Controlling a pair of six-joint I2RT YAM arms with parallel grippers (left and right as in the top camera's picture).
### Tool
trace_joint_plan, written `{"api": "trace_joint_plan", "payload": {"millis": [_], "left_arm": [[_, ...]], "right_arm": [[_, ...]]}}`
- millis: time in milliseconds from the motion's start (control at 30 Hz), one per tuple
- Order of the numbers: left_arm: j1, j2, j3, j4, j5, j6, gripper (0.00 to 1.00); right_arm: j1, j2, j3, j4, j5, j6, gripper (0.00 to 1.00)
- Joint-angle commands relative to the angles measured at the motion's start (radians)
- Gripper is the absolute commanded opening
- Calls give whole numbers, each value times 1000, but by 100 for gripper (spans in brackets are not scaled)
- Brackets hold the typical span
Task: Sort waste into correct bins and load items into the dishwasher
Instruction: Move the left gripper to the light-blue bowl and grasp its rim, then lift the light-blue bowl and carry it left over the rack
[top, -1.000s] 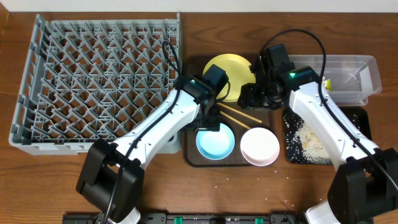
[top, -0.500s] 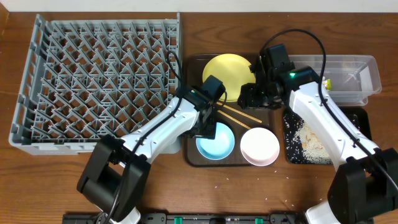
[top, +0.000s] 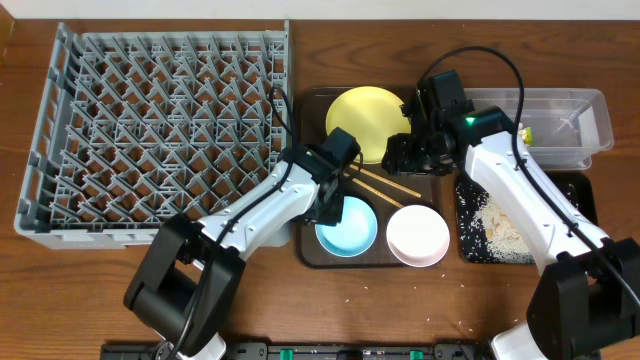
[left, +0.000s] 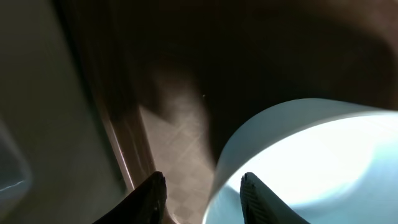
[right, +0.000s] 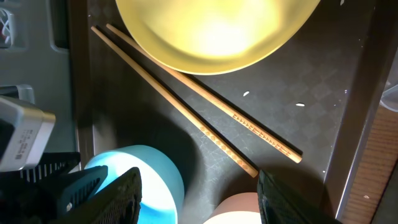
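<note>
Light blue bowl (top: 347, 228), standing at the front-left of the brown serving tray (top: 375, 262) on the desk (top: 100, 290), just beside the white bowl (top: 418, 235). The left pincer (left: 203, 196) is lowered over the blue bowl's left rim. One finger (left: 152, 193) is outside the wall and the other is inside. The jaws are partly open, with a gap showing between the outer finger and the rim, so nothing is gripped. The right pincer (right: 199, 199) hangs above the tray near the yellow plate (top: 365, 115), its jaws wide apart and empty. The wooden chopsticks (right: 205, 124) lie diagonally between plate and bowls. The grey dish rack (top: 150, 130) occupies the desk's left side. The clear container (top: 560, 115) and the black tray (top: 470, 245) sit at the right.
</note>
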Motion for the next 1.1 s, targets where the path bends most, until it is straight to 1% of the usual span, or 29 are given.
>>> {"api": "trace_joint_plan", "payload": {"millis": [0,133,233,267,300,367,467,667,733,767,800,833,867,900,1067], "left_arm": [[1,13,-37,9,-24,7,40],[1,13,-85,53,10,6,40],[1,13,-88,64,9,6,24],[1,13,-88,67,9,6,14],[1,13,-88,69,9,6,8],[1,13,-88,69,7,6,8],[2,12,-87,69,5,6,7],[13,-43,-41,47,6,6,7],[18,-90,-19,46,6,12,7],[19,-116,-11,50,5,26,7],[19,-143,-5,55,5,42,7],[19,-176,-2,62,1,59,7],[19,-209,-2,69,-13,67,7],[19,-242,-2,72,-37,67,7],[19,-357,-2,70,-128,71,7]], "right_arm": [[-2,6,24,6,-4,-13,57],[-3,6,24,16,24,-13,54],[-8,4,30,26,29,-16,52],[-13,2,37,24,29,-19,51],[-19,-2,47,20,29,-28,51],[-43,-15,81,-5,29,-46,49],[-93,-48,141,-40,28,-66,50],[-172,-126,208,-35,29,-80,56],[-191,-148,208,-19,42,-79,61],[-199,-155,208,-14,53,-79,67],[-210,-160,208,-9,64,-79,78],[-219,-162,208,-7,74,-79,85],[-226,-162,208,-8,77,-79,94],[-233,-162,208,-10,77,-79,99],[-240,-161,207,-11,78,-79,99]]}}
